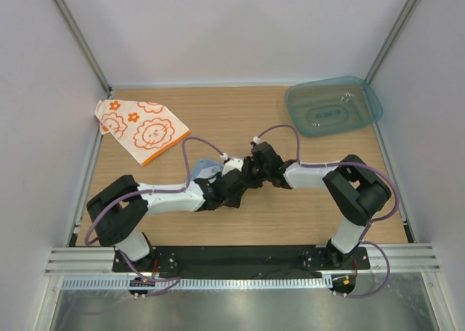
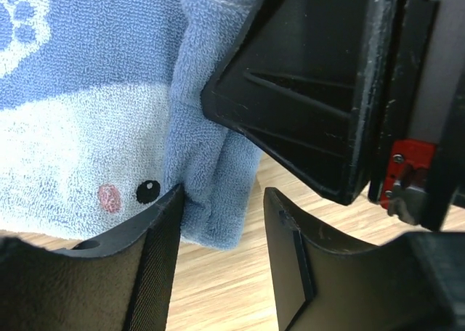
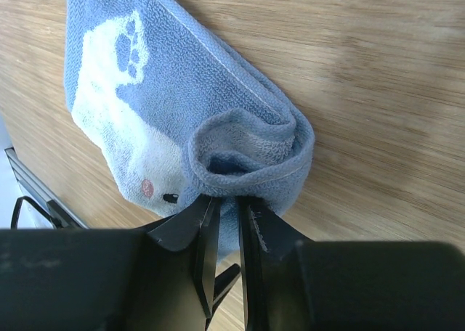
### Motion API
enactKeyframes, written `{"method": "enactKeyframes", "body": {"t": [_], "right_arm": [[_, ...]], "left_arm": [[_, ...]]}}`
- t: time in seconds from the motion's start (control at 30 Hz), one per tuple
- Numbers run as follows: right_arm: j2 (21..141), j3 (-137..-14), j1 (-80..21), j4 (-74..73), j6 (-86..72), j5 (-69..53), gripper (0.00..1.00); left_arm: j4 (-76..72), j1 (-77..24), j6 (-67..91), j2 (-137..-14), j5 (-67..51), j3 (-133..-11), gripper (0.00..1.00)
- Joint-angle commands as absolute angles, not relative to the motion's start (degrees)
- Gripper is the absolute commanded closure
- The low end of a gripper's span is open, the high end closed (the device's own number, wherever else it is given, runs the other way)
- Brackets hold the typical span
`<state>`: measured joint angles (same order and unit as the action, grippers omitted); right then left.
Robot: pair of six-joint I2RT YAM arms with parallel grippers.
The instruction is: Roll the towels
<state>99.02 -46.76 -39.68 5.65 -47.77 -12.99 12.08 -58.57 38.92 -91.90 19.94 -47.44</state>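
Note:
The light blue towel (image 3: 218, 106) with a white animal print lies on the wooden table, one end curled into a loose roll. My right gripper (image 3: 227, 200) is shut on that curled edge, with blue cloth pinched between its fingers. My left gripper (image 2: 223, 193) stands open right beside it. The towel's folded edge (image 2: 211, 164) rests against its left finger, with a gap to the right finger. In the top view both grippers (image 1: 240, 178) meet mid-table over the blue towel (image 1: 206, 169), which is mostly hidden. The white towel with orange prints (image 1: 142, 128) lies flat at the far left.
A translucent teal tray (image 1: 334, 106) sits at the far right corner. The right gripper's black body (image 2: 312, 91) fills the upper right of the left wrist view, very close to my left fingers. White walls enclose the table on three sides.

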Motion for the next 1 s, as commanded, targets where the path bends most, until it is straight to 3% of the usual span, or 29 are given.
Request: {"method": "enactKeyframes", "body": {"t": [0.0,0.13,0.4,0.77,0.97], "right_arm": [[100.8,-46.4,-39.8,-2.7,-45.1,-9.7,0.76],[100.1,-46.7,-39.4,-3.4,-44.9,-9.8,0.75],[99.2,-46.7,-37.9,-4.3,-44.4,-10.5,0.7],[98.5,-47.9,-32.4,-6.1,-41.7,-12.2,0.57],[99.6,-52.0,-29.4,-9.7,-38.7,-12.0,0.45]], "left_arm": [[14.9,-57.5,41.0,-94.4,21.9,-43.9,0.51],[15.0,-57.5,41.9,-94.5,21.2,-42.4,0.62],[14.1,-57.5,41.0,-93.9,19.3,-41.7,0.99],[12.9,-57.5,42.5,-91.0,14.3,-39.7,1.0],[11.8,-57.5,44.5,-91.1,11.3,-39.5,1.0]]}}
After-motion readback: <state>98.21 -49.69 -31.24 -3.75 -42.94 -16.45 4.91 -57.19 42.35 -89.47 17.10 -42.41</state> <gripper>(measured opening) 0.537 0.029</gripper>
